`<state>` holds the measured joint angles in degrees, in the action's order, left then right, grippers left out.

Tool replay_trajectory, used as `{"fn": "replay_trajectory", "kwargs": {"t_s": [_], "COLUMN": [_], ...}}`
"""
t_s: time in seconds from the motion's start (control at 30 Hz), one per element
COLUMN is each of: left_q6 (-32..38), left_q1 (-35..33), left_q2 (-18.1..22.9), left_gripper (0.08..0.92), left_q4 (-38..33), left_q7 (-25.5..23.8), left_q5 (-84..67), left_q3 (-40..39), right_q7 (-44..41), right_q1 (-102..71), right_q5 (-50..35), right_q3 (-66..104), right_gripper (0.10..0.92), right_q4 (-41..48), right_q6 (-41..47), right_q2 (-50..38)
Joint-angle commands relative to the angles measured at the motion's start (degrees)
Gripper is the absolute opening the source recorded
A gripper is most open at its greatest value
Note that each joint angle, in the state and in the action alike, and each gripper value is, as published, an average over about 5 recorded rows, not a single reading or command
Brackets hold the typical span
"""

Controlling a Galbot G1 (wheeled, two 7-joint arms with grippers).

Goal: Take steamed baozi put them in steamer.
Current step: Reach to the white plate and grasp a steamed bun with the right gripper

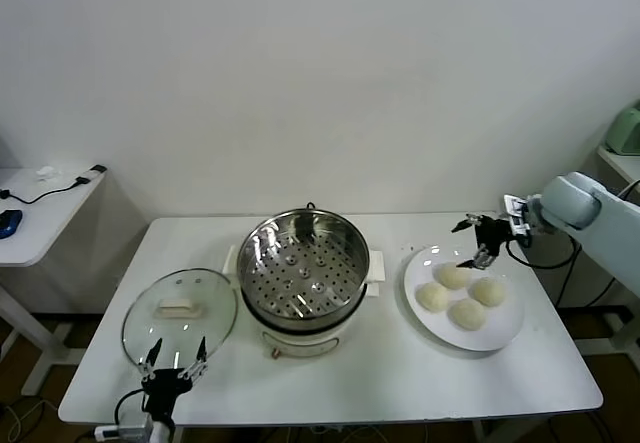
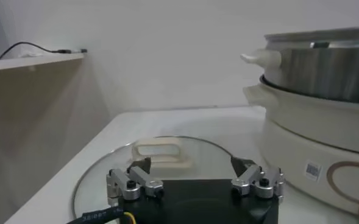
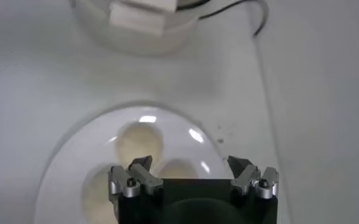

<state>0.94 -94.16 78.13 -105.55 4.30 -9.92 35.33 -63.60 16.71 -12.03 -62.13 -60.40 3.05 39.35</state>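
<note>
Waiting buns, bare steamer tray

Resting on the white plate at the right of the worktop are the four steamed baozi, grouped close together. The steamer is set at the middle of the worktop, and only its perforated tray is seen inside. The glass lid is laid flat just beside the steamer, on the robot's left. The right gripper is held over the far edge of the plate, its jaws spread wide with nothing between them. The left gripper is parked at the near rim of the lid, likewise spread wide and holding nothing.
</note>
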Motion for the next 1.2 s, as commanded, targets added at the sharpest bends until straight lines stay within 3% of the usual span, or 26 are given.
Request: {"fn": "replay_trajectory", "kwargs": {"t_s": [0.03, 0.37, 0.97, 1.2], "left_q6": [0.25, 0.68, 0.96, 0.48], "left_q1": [0.06, 0.80, 0.91, 0.59], "left_q2": [-0.16, -0.81, -1.13, -0.94], "left_gripper": [0.823, 0.823, 0.823, 0.823], "left_q4": [0.47, 2.37, 3.57, 2.56], "left_q7": [-0.07, -0.15, -0.25, -0.25], "left_q5": [0.20, 0.37, 0.52, 0.71], "left_q3": [0.08, -0.10, -0.56, -0.60], "right_q7": [-5.44, -0.82, 2.82, 2.92], "right_q1": [6.79, -1.39, -9.40, -9.04], "right_q5": [1.84, 4.55, 9.14, 10.07], "right_q3": [-16.00, -8.69, 1.26, 2.29], "right_gripper": [0.823, 0.823, 0.823, 0.723], "right_q4": [14.51, 23.63, 28.18, 26.37], "right_q6": [-0.98, -0.51, 0.34, 1.00], "right_q2": [11.02, 17.87, 20.96, 19.89]}}
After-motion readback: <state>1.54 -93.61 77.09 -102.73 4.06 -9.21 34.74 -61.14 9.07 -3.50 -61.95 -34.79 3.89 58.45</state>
